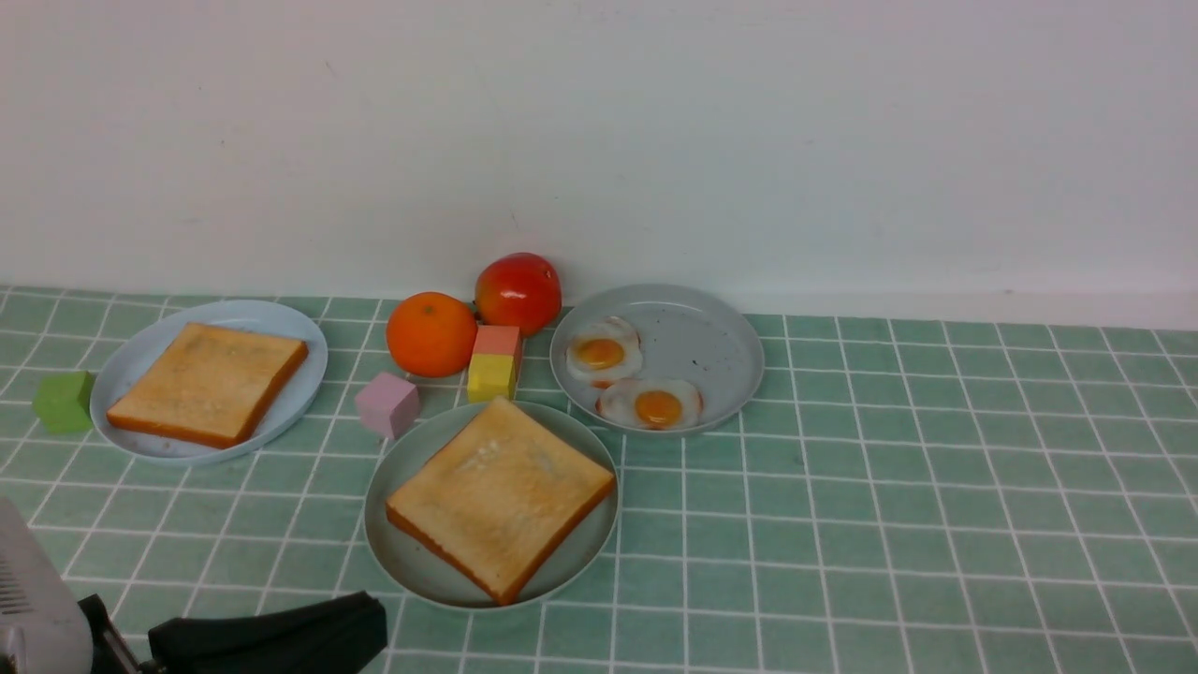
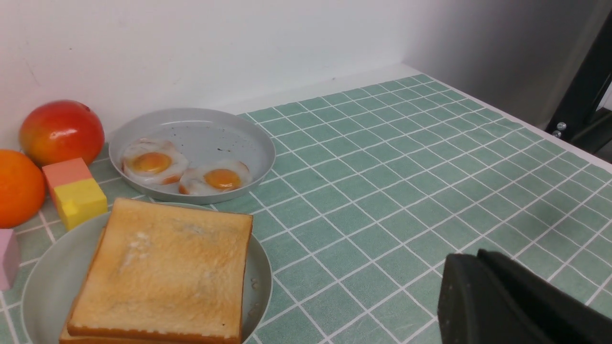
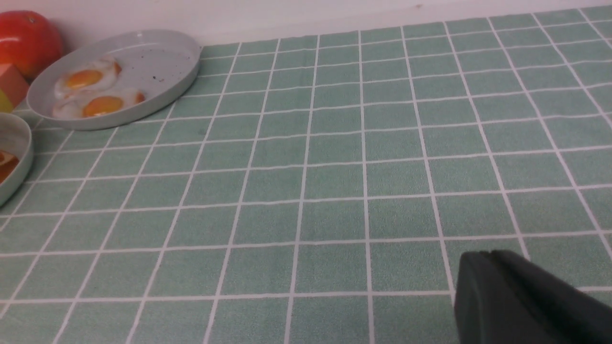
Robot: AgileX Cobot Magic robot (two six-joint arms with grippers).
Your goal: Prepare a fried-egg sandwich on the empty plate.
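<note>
Waiting high and clenched empty, left tool (image 1: 370, 622) has the toast (image 1: 501, 494) on the mint plate (image 1: 398, 548) just ahead. Fried eggs (image 1: 629, 376) lie beyond, toward the right tool (image 3: 471, 286), also clenched, empty and likely nearer.

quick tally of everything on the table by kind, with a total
plates: 3 (mint-green plate, left plate, egg plate)
toast: at least 2 visible ()
fried eggs: 2 ()
fruit: 2 (orange, red fruit)
blocks: 4 (green, pink, yellow, salmon)
total: 13
</note>
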